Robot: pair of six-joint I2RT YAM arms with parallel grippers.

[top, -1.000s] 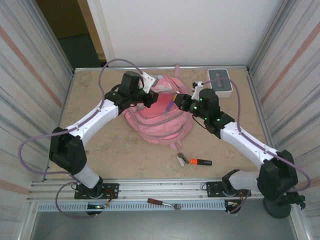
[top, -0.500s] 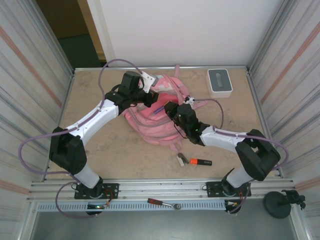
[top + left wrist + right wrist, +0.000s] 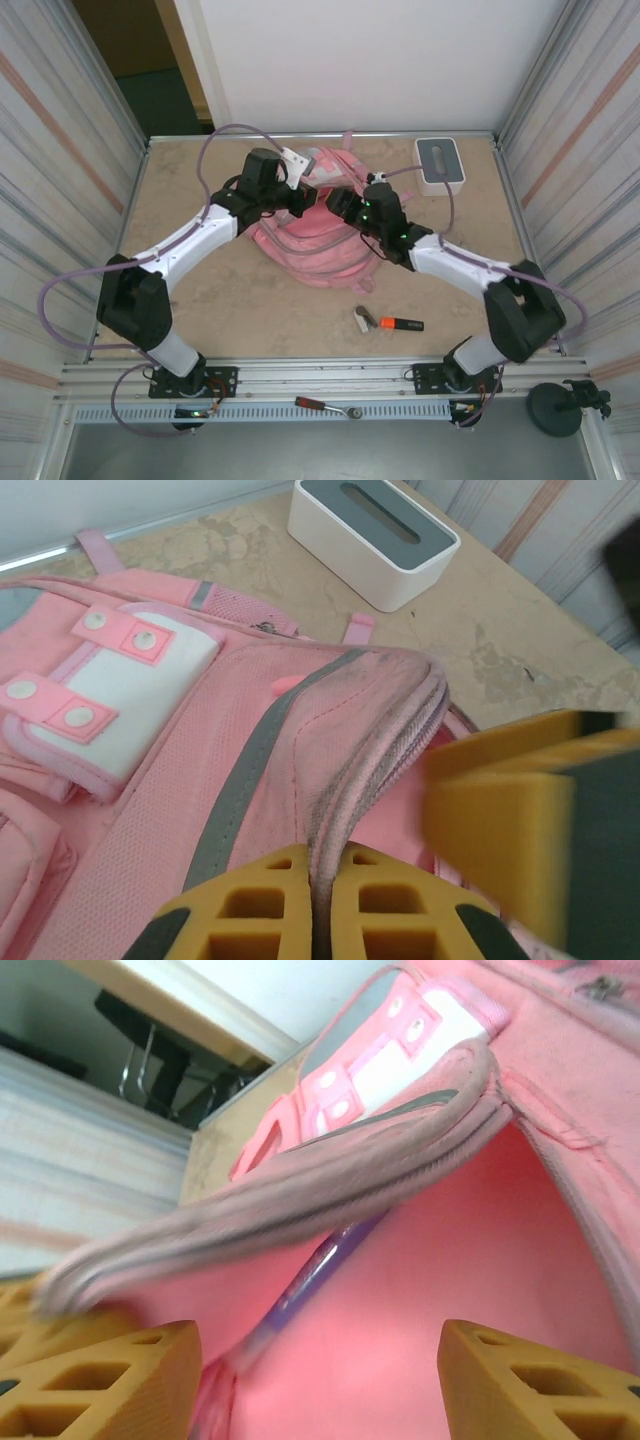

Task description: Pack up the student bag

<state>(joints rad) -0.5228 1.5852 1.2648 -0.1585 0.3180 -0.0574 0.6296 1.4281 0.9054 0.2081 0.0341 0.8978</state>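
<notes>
The pink student bag [image 3: 318, 250] lies in the middle of the table with its main opening lifted. My left gripper [image 3: 304, 199] is shut on the bag's zipped rim [image 3: 372, 735] and holds it up; the rim runs between its yellow fingers [image 3: 262, 892]. My right gripper [image 3: 340, 201] is at the mouth of the bag, open, with its fingers [image 3: 110, 1372] wide apart inside the pink lining [image 3: 460, 1250]. A purple pen [image 3: 322, 1258] lies loose on the lining under the raised rim, and neither finger touches it.
A white box with a grey top [image 3: 439, 165] stands at the back right. An orange and black marker [image 3: 401, 323] and a small clip [image 3: 364, 319] lie on the table in front of the bag. A screwdriver [image 3: 322, 405] rests on the front rail.
My right gripper has gone from shut to open and let go of the purple pen inside the bag. Its arm has swung in towards the opening. The left gripper has kept its hold.
</notes>
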